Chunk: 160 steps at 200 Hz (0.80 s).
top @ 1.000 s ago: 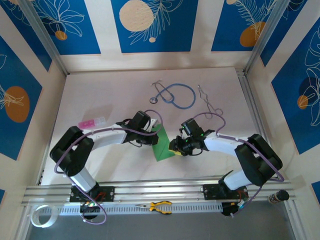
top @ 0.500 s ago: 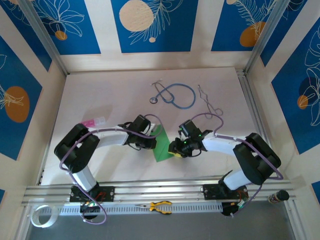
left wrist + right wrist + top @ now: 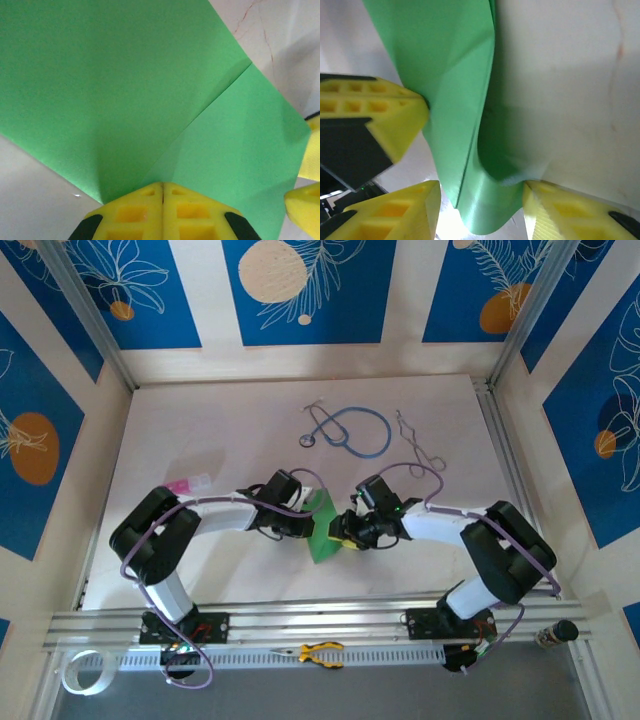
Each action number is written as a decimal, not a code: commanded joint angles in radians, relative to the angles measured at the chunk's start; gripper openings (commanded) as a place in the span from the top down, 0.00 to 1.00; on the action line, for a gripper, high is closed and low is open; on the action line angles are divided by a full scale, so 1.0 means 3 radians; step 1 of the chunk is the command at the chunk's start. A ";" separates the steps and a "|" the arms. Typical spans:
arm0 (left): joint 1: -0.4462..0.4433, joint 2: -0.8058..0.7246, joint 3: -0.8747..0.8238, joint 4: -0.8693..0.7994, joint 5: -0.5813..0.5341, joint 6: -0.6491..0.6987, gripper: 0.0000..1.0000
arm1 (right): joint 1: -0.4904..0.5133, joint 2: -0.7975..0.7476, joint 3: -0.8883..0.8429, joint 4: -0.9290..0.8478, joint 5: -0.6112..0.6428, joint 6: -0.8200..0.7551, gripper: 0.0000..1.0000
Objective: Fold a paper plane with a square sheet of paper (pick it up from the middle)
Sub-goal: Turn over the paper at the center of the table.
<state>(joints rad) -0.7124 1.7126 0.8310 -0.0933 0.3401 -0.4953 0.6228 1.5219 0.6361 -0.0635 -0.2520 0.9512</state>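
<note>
Room: blue walls with white leaves and orange dots painted on them stand around a pale table.
Landmark: a blue stethoscope lies on the far part of the table.
Green sheet of paper: it is partly raised off the table, on the near side of the stethoscope and well apart from it. It is partly folded. The left wrist view shows a straight crease running across it. The right wrist view shows one end curling up off the table.
Left gripper: it is on the near side of the stethoscope and a bit to the left. Its two yellow fingers are pressed tight together, with their tips on the paper. I cannot tell if any paper is pinched between them.
Right gripper: it is on the near side of the stethoscope. Its yellow fingers stand apart, and the curled end of the paper sits between them.
Pink and white piece: it is far to the left of the stethoscope and a little nearer the arms.
Yellow pliers: they are well to the near side of the stethoscope, by the arm bases.
</note>
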 commanded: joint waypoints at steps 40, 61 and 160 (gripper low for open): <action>0.0024 0.0129 -0.0055 -0.0056 0.0010 0.0061 1.00 | -0.0185 0.0250 0.0279 0.0162 -0.0326 -0.0241 0.52; 0.0026 0.0131 -0.0055 -0.0052 0.0017 0.0056 1.00 | -0.0228 0.0334 0.0313 0.0165 -0.0376 -0.0261 0.53; 0.0027 0.0096 -0.0045 -0.0061 0.0003 0.0056 1.00 | -0.0370 0.0540 0.0298 0.0278 -0.0397 -0.0291 0.70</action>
<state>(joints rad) -0.7124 1.7184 0.8310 -0.0822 0.3473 -0.4953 0.5240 1.6508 0.7143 0.0139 -0.3416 0.8864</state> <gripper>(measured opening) 0.063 0.329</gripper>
